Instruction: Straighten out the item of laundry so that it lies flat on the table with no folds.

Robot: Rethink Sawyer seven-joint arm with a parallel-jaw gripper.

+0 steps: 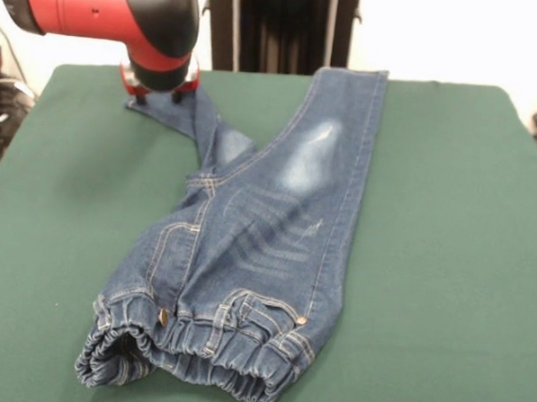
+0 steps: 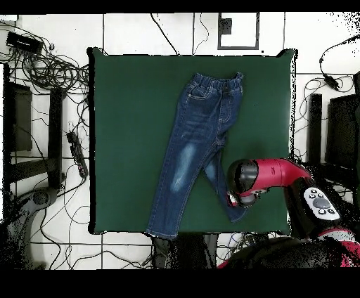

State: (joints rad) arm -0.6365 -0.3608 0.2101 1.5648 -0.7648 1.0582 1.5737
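The table (image 1: pixel 447 228) has a dark green, felt-like top that fills most of the front view, its surface bare apart from the jeans (image 1: pixel 257 245). In the overhead view the floor around it is pale tile crossed by dark grout lines, with tangled black cables (image 2: pixel 49 67) to one side and dark equipment along the edges. In the front view the red and black arm (image 1: pixel 125 13) comes down at the upper left, and the gripper (image 1: pixel 159 89) sits low over the end of one trouser leg, right at the cloth; its tips are spread apart, so it is released. From the gripper, that narrow leg runs away toward the crotch, twisted and partly tucked under the other leg. The other leg lies straight and flat beside the gripper, its hem at the same table edge, showing a faded whitish patch. The gathered elastic waistband (image 1: pixel 189 350) with its metal button lies well apart from the gripper, at the opposite end of the jeans.
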